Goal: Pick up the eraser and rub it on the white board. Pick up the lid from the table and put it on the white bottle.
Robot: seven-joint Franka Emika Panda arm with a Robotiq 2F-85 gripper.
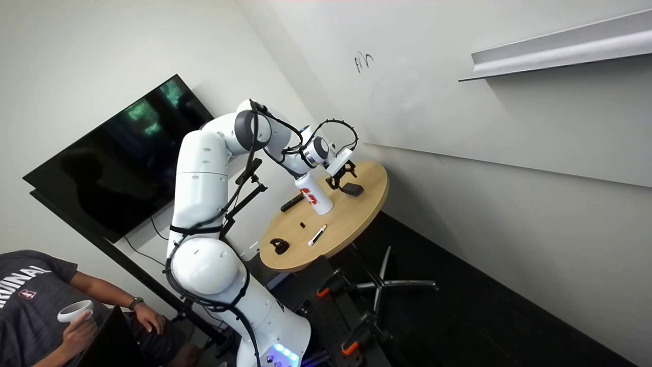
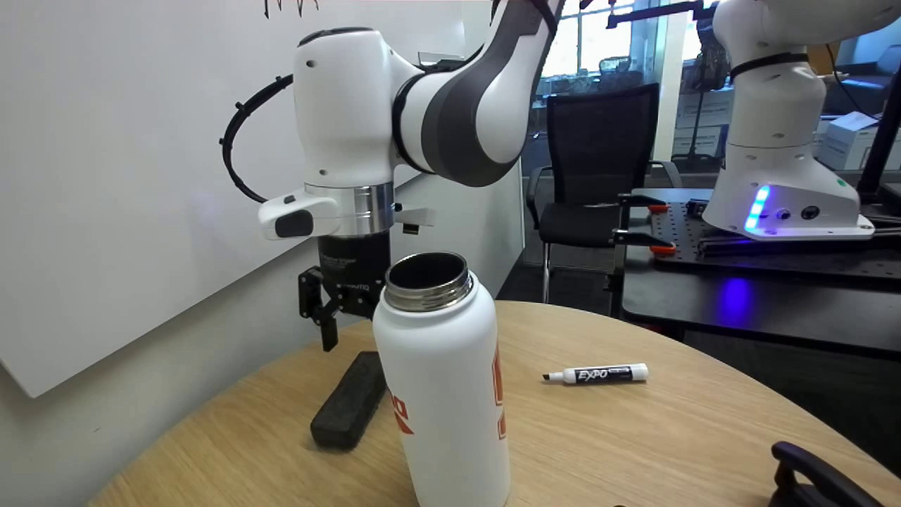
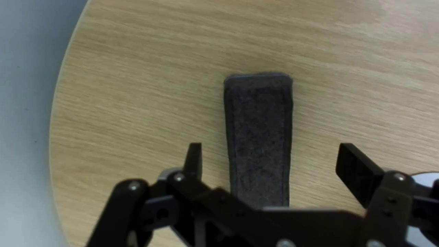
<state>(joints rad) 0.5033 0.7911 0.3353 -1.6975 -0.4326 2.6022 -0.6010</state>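
The dark eraser (image 3: 259, 133) lies on the round wooden table (image 2: 633, 436); your gripper (image 3: 269, 151) hangs above it, spread wide. Nearby stands the white bottle (image 2: 447, 394); farther off you see an Expo marker (image 2: 598, 374). Around the table are the whiteboard (image 1: 433, 102), a black chair (image 2: 602, 158) and a television (image 1: 119, 158).

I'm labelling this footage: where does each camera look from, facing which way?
Wrist view: above the gripper, facing down at the eraser on the table; no other robot part shows.
An exterior view: tilted, near the base, facing table and board; the arm shows from base to gripper.
An exterior view: close by the bottle, facing the base; the arm shows, its middle cropped.
Both exterior views share board, bottle, eraser and marker.
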